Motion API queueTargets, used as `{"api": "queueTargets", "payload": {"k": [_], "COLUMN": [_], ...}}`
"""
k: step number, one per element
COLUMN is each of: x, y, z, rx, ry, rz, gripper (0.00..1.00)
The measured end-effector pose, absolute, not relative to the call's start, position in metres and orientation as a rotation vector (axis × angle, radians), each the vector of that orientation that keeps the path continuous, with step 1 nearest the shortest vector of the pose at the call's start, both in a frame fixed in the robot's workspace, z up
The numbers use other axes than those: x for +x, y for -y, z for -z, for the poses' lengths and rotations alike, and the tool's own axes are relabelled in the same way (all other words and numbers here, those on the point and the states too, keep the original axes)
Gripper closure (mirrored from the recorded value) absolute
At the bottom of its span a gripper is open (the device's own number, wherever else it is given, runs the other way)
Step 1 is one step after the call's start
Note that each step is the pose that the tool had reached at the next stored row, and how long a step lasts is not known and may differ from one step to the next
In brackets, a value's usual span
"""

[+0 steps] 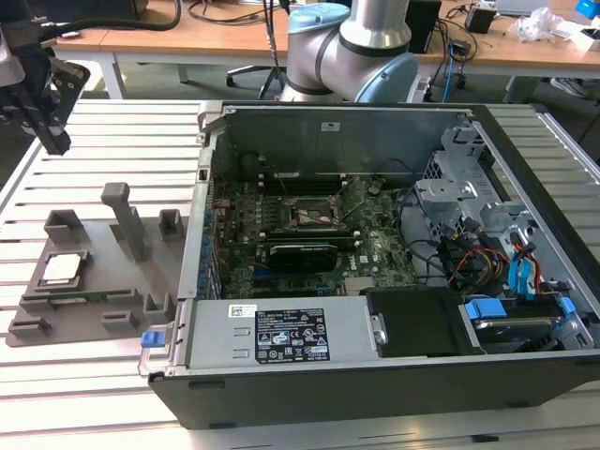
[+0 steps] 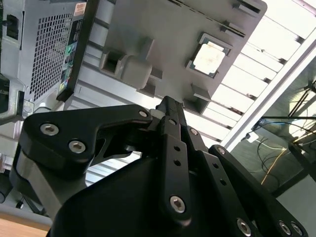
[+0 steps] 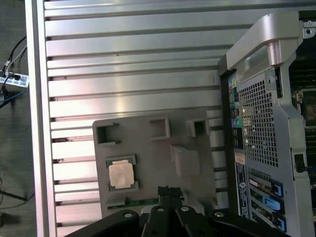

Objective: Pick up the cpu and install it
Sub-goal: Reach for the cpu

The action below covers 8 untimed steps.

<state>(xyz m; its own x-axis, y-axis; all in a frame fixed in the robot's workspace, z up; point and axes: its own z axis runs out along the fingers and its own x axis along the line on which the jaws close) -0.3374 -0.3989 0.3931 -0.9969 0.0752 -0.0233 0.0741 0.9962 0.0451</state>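
The cpu (image 1: 61, 268) is a small silver-grey square chip lying flat in a pocket of the grey fixture plate (image 1: 103, 314), at the exterior view's left. It also shows in both wrist views (image 2: 210, 57) (image 3: 121, 174). My gripper (image 1: 58, 142) hangs high above the slatted table, behind the fixture and apart from the chip. In both wrist views its black fingers (image 2: 169, 106) (image 3: 169, 190) meet at the tips, shut on nothing. The black metal-framed socket (image 1: 314, 216) sits on the motherboard inside the open computer case (image 1: 525, 159).
A narrow green memory stick (image 3: 140, 201) lies in the fixture beside the chip. Grey posts (image 1: 127, 217) stand up from the fixture. The case's raised side wall (image 1: 202, 225) borders the fixture. Cables and drive cages (image 1: 487, 244) crowd the case's right side.
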Motion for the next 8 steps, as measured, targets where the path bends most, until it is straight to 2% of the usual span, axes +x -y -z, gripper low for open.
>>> {"api": "queueTargets", "payload": {"k": [8], "x": [-0.353], "y": [0.399], "z": [-0.393], "rx": [0.117], "ry": [-3.114], "rz": [-0.069], "gripper": [0.89]}}
